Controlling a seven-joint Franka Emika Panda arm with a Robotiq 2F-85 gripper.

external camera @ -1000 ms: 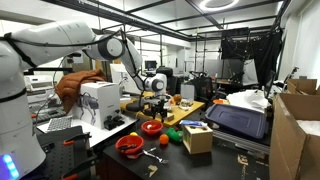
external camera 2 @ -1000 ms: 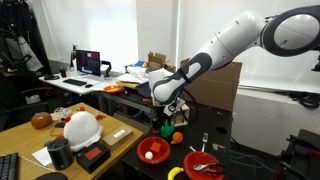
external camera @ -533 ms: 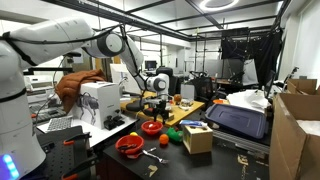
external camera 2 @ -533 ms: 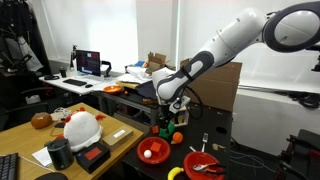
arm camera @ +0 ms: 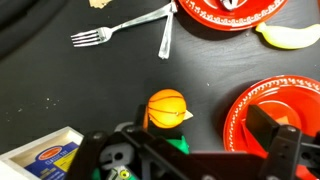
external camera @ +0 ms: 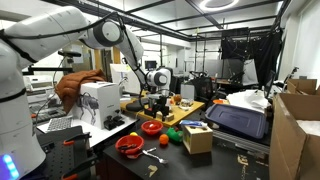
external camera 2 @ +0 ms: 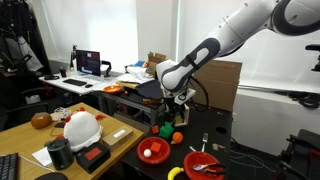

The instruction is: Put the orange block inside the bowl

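Observation:
The orange block [arm camera: 167,107] is a rounded orange piece lying on the black table, against a green piece [arm camera: 182,143]. It shows in both exterior views [external camera: 166,141] [external camera 2: 176,137]. The shallow bright red bowl [arm camera: 233,118] sits just to its right in the wrist view and also shows in both exterior views [external camera: 152,127] [external camera 2: 152,149]. My gripper [arm camera: 205,130] hangs open above them and holds nothing. One finger is near the block and the other is over the bowl. It is well above the table in both exterior views [external camera: 157,97] [external camera 2: 172,103].
A second red dish [arm camera: 230,10] [external camera: 130,145] [external camera 2: 205,165] with items in it lies beyond a fork [arm camera: 115,31]. A banana [arm camera: 285,36] lies between the two red dishes. A cardboard box [external camera: 197,137] and a wooden table [external camera: 190,112] stand close by.
My gripper has shifted slightly sideways and a little higher above the block and bowl. The objects on the table have not moved.

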